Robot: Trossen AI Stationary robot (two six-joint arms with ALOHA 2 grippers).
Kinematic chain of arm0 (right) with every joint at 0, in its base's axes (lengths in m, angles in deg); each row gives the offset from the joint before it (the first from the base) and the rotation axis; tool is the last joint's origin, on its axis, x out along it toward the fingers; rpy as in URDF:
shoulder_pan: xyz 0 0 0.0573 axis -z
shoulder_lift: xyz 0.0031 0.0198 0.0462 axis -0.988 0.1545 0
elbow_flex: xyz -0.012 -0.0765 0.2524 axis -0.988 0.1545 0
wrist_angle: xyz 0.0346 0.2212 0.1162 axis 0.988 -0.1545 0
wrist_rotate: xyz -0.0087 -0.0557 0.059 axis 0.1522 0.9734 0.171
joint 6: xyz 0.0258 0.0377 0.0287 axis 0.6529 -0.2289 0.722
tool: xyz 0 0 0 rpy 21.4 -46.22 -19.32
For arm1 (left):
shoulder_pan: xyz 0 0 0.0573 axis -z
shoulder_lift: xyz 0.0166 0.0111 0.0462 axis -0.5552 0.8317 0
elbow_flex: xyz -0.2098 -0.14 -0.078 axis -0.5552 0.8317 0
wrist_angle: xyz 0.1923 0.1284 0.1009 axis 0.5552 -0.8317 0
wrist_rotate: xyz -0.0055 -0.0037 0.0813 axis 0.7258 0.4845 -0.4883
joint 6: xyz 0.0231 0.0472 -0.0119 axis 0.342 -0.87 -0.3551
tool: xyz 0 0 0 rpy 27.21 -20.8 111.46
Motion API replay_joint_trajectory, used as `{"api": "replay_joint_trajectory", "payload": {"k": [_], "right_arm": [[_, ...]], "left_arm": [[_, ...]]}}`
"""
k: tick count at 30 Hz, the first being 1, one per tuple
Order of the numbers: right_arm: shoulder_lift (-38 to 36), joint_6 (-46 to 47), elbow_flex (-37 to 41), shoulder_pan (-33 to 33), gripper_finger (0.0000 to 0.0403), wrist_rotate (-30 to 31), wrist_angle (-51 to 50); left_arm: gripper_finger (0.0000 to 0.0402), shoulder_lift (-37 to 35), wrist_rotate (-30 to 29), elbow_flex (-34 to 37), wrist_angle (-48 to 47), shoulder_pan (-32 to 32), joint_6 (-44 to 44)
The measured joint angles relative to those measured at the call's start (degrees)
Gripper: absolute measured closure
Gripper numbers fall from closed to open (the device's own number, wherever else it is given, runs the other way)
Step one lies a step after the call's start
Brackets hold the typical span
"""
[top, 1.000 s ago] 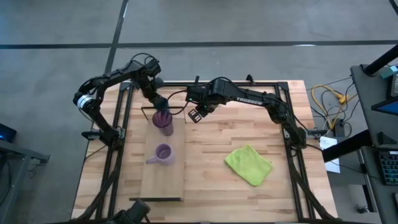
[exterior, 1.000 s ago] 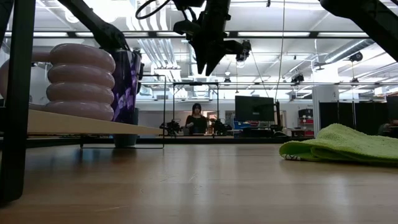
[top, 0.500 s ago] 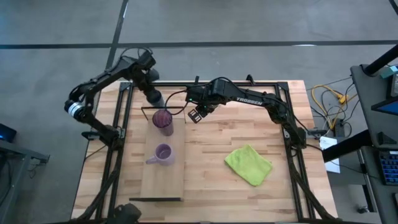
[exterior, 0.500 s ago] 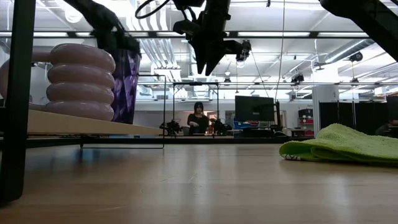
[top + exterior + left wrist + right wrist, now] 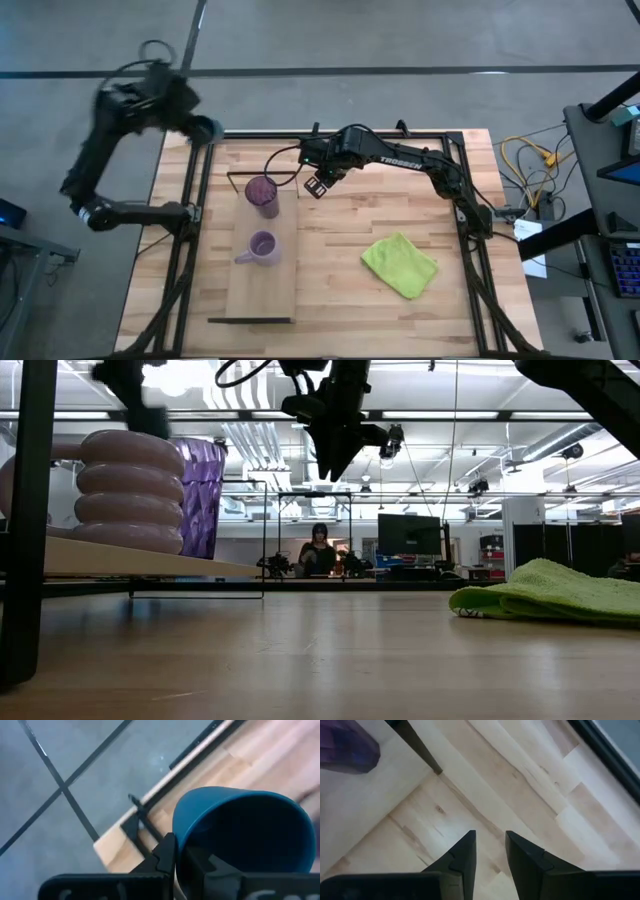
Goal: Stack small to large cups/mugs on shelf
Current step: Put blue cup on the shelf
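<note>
Off the worktop's far left corner, our left tool [image 5: 203, 128] pinches the blue cup [image 5: 243, 832]; the mug [image 5: 261, 247] sits well inward on the shelf [image 5: 262, 300]. Our right tool [image 5: 490, 851] hovers spread, empty.

Table [image 5: 340, 300] carries green cloth [image 5: 399, 263] and shelf [image 5: 262, 300] bearing tumbler [image 5: 262, 194], mug [image 5: 260, 248].

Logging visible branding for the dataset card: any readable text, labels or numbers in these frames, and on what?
"TROSSEN": white letters on the right arm's forearm link, high view.
Nothing else is readable. The blue cup, purple tumbler, lilac mug and shelf show no print; the green cloth's small edge print and distant room screens are too small to read.
</note>
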Motion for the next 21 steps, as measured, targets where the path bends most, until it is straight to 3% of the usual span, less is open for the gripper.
{"api": "replay_joint_trajectory", "payload": {"k": [3,8,14,21], "right_arm": [[0.00,-2.01,0.00,0.00,0.0305,0.54,0.02],[0.00,-4.38,0.00,0.00,0.0305,0.85,0.03],[0.00,-5.51,0.00,0.21,0.0305,0.86,0.07],[0.00,-5.47,0.00,0.52,0.0305,0.86,0.26]], "left_arm": [[0.0401,-4.01,2.26,-3.45,-4.33,1.19,0.16],[0.0401,-10.88,23.22,-4.42,-3.30,1.53,1.57],[0.0401,-17.89,31.11,-3.82,-4.23,1.53,6.04],[0.0401,-18.94,31.96,-3.39,-4.13,1.50,5.74]]}}
